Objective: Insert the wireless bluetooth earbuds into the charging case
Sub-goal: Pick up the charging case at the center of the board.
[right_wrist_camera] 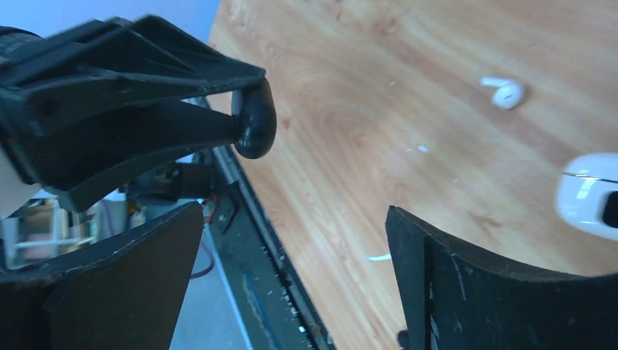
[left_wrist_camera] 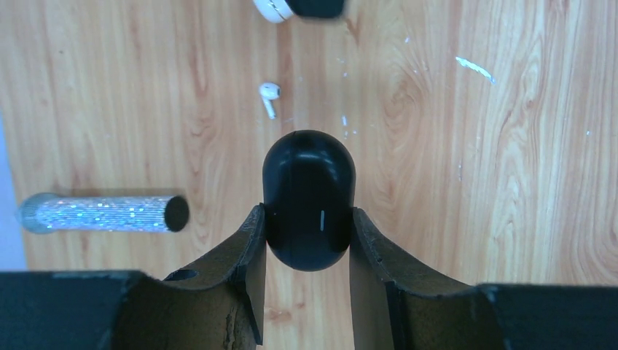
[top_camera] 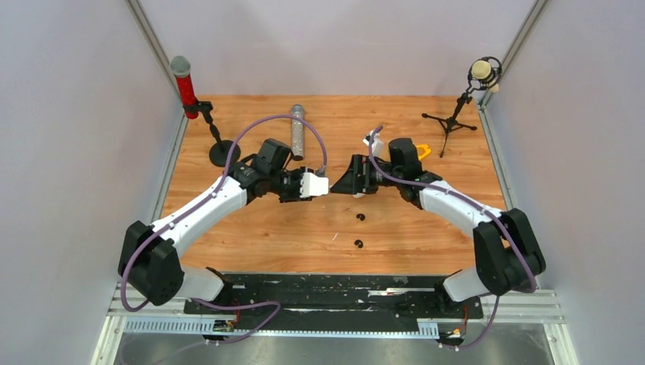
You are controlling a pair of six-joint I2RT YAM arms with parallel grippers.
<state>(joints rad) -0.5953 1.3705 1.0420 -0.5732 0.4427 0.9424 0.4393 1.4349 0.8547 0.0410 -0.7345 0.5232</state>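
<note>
My left gripper [left_wrist_camera: 309, 215] is shut on a black, pebble-shaped charging case [left_wrist_camera: 309, 197], held above the wooden table; its lid looks closed. The right wrist view shows that case [right_wrist_camera: 253, 124] pinched at the tips of the left fingers. My right gripper [right_wrist_camera: 295, 219] stands wide open and empty, facing the left gripper [top_camera: 328, 186] at mid-table. One white stemmed earbud [left_wrist_camera: 269, 93] lies on the wood beyond the case, also seen as the white earbud [right_wrist_camera: 506, 93]. Two black earbuds [top_camera: 360, 217] [top_camera: 358, 243] lie nearer the front. A white case [right_wrist_camera: 587, 193] lies close by.
A silver glitter microphone [top_camera: 297, 131] lies at the back centre, seen also as the glitter microphone [left_wrist_camera: 102, 213]. A red microphone on a stand [top_camera: 182, 76] is back left, a tripod microphone [top_camera: 484, 72] back right. A white sliver [top_camera: 332, 237] lies near the front rail [top_camera: 335, 289].
</note>
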